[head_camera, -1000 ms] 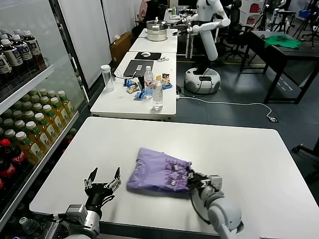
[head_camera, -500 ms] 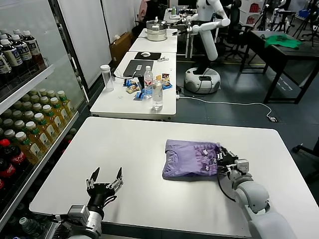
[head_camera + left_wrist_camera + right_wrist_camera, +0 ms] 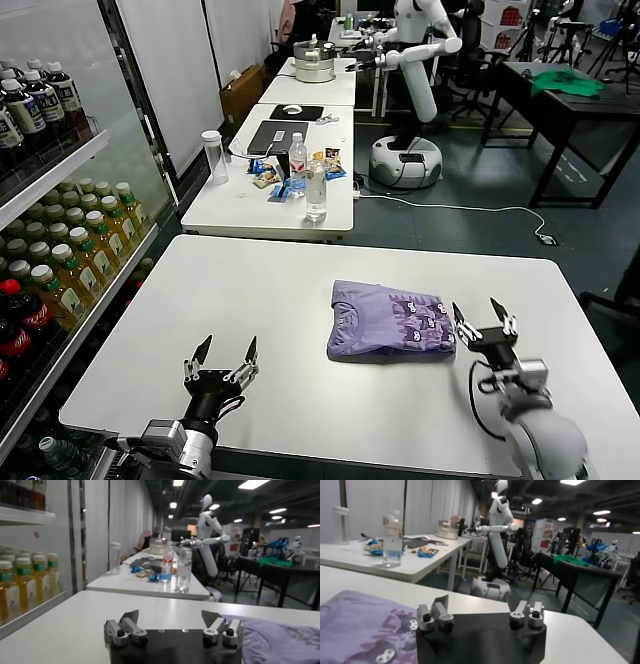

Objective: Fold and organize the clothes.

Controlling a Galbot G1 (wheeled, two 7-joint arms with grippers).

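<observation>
White tabletop [image 3: 280,290] is filling the lower half of the head view, with shelves of bottles [image 3: 60,260] running down the left edge. Low in the frame at left of centre, the left gripper [image 3: 221,358] is hovering with its fingers spread wide, holding nothing. Right of centre, the folded lavender T-shirt [image 3: 388,320] is lying flat. Just beside its right edge, the right gripper [image 3: 484,320] is standing wide apart, empty.

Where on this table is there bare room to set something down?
Bare white table lies between the folded T-shirt and the table's left edge, beyond the open left hand. The far strip is bare too. It is tight between the shirt and the open right hand.
</observation>
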